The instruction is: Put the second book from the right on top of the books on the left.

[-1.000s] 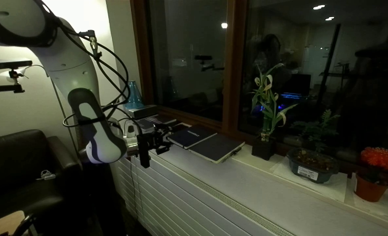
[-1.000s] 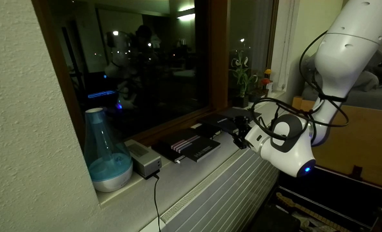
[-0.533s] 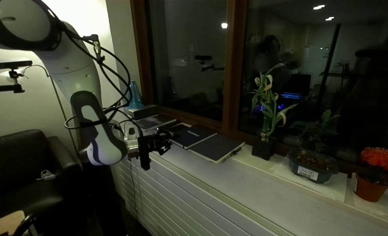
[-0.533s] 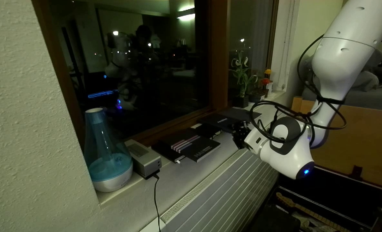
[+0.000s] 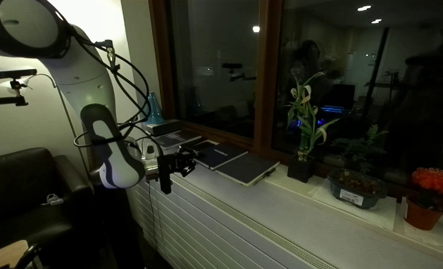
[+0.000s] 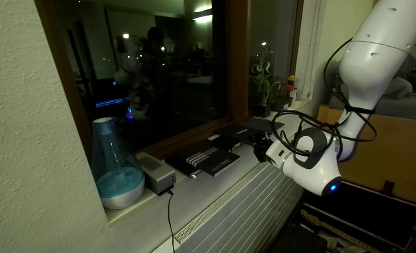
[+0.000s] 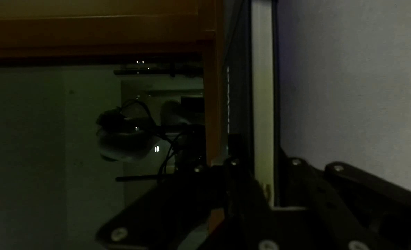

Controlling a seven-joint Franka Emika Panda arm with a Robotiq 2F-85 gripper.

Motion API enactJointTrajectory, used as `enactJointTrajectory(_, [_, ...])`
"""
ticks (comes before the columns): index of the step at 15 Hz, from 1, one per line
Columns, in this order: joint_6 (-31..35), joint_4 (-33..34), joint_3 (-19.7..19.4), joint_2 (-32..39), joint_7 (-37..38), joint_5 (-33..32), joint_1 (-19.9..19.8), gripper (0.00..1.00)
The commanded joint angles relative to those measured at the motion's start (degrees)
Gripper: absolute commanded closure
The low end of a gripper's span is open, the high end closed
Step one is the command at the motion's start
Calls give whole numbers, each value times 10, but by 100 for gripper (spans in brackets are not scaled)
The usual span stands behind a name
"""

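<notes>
The second book from the right, dark navy with white lettering (image 5: 221, 154), lies flat on the windowsill in both exterior views. My gripper (image 7: 263, 156) is shut on its front edge, and the pale page block (image 7: 263, 86) runs between the dark fingers (image 7: 292, 173). In an exterior view the gripper (image 6: 259, 146) reaches the book from the room side. To the right of it, close alongside, is the dark grey rightmost book (image 5: 248, 169). The books on the left are a black stack (image 6: 208, 156), the top one with pink and white stripes.
A small dark item (image 6: 225, 141) lies between the left stack and the held book. Beyond the left stack stand a grey box (image 6: 156, 172) and a blue humidifier (image 6: 118, 175). A potted bamboo (image 5: 301, 168) and other pots are at the right. The window frame (image 5: 225, 136) borders the back.
My gripper's jaws have come together onto the navy book's edge. The arm has shifted slightly lower, and the book has moved a very little in an exterior view.
</notes>
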Motion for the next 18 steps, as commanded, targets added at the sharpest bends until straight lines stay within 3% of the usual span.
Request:
enactJointTrajectory(1, [-21,-10,8,-11,-6,21,0,95])
enactJointTrajectory(9, [-54,-31,19,-42,-12,61,15,95])
enactJointTrajectory(18, [-24,-75,41,-146,-6,75,22,95])
